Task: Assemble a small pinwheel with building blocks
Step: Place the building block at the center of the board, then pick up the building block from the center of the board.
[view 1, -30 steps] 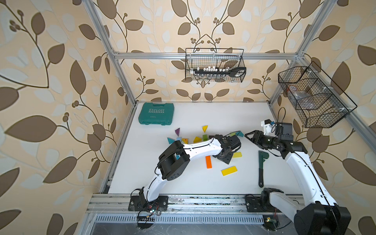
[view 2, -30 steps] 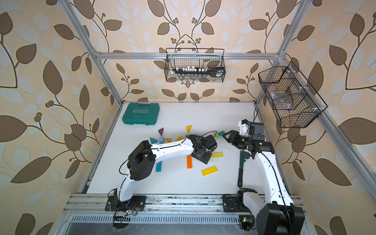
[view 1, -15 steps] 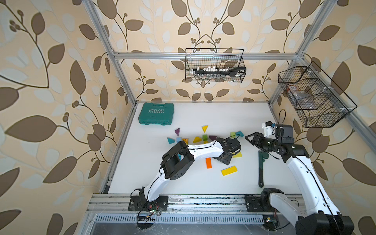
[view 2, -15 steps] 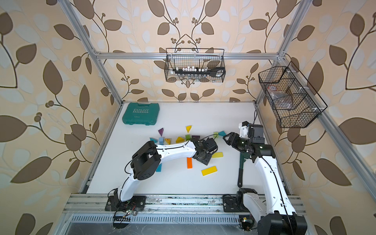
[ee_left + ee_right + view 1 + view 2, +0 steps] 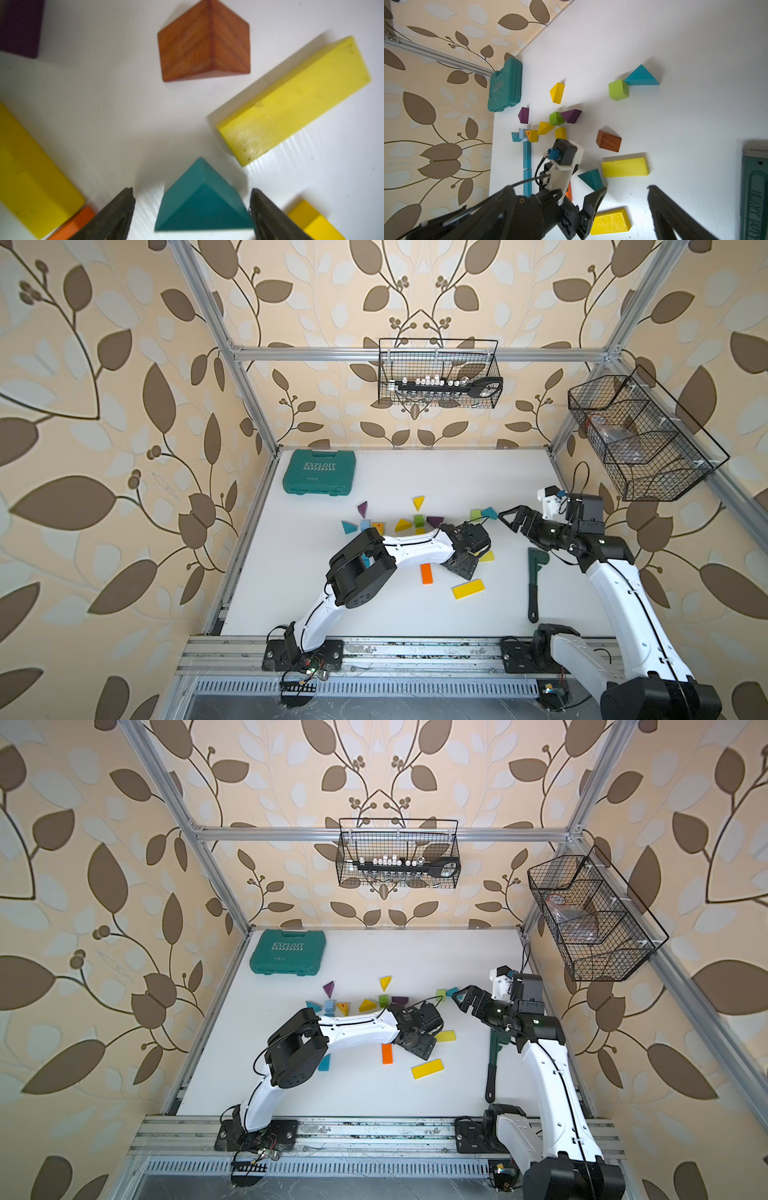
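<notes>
The building blocks lie scattered across the white table [image 5: 415,472]. My left gripper [image 5: 191,190] points down, open, with a teal wedge [image 5: 203,205] on the table between its fingers. A brown wedge [image 5: 203,41] and a yellow bar [image 5: 295,99] lie just beyond it. In a top view the left gripper [image 5: 461,566] stands between an orange bar [image 5: 427,573], a yellow bar [image 5: 468,588] and a smaller yellow bar [image 5: 487,556]. My right gripper [image 5: 509,520] hangs open and empty, beside a second teal wedge [image 5: 489,513] and a green cube [image 5: 476,514].
A teal tool case [image 5: 319,477] sits at the far left corner. A dark green wrench [image 5: 534,572] lies near the right arm. More blocks form a row [image 5: 402,525] behind the left arm. Wire baskets [image 5: 438,373] [image 5: 640,443] hang on the walls.
Both grippers' jaws have spread wide apart. The left one has let go of the teal wedge, which rests on the table. Neither arm has shifted much.
</notes>
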